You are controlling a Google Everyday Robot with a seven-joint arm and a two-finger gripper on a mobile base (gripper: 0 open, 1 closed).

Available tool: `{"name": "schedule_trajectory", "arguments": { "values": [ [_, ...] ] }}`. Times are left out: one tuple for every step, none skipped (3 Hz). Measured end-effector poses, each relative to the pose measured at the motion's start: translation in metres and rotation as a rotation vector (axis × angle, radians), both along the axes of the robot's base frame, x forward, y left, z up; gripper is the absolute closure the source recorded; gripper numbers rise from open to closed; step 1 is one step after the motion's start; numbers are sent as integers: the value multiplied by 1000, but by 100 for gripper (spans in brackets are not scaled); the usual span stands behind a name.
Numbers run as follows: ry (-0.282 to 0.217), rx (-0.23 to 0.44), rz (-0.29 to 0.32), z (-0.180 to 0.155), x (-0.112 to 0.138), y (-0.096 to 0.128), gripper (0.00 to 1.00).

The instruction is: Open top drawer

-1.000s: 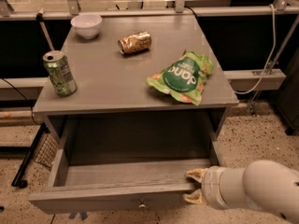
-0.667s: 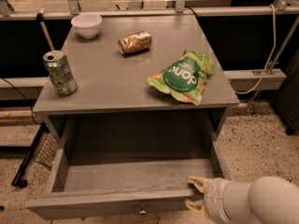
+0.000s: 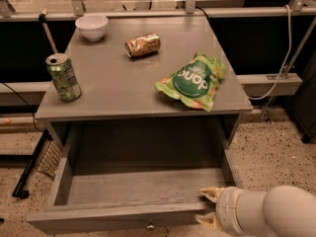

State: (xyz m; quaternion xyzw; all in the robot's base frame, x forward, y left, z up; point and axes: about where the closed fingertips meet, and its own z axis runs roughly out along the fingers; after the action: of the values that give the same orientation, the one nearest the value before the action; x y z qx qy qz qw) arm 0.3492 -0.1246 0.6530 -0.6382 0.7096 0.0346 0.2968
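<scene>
The top drawer (image 3: 123,214) of the grey table stands pulled far out, and its inside is bare. Its small metal knob (image 3: 148,226) shows at the middle of the front panel, at the bottom of the view. My gripper (image 3: 207,207) is at the lower right, on the right end of the front panel. One fingertip (image 3: 212,193) is inside the drawer and the other (image 3: 205,221) is outside, so they straddle the panel's top edge. My white wrist (image 3: 266,214) fills the bottom right corner.
On the table top (image 3: 113,83) are a white bowl (image 3: 92,26), a green can (image 3: 63,76) standing at the left, a brown can (image 3: 142,44) lying on its side and a green snack bag (image 3: 193,81). Black legs and a mesh basket (image 3: 48,158) are on the floor to the left.
The drawer front has come a little further out toward the camera, with my gripper moving along on it. Most of that shift came early; it is nearly still since.
</scene>
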Motion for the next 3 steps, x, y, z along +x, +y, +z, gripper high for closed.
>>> {"name": "schedule_trajectory", "arguments": {
  "values": [
    [-2,-3,1,1,0,0,6],
    [-1,-9,11,3,2,1,0],
    [-11,-20,23,15,13,-6,0]
  ]
}}
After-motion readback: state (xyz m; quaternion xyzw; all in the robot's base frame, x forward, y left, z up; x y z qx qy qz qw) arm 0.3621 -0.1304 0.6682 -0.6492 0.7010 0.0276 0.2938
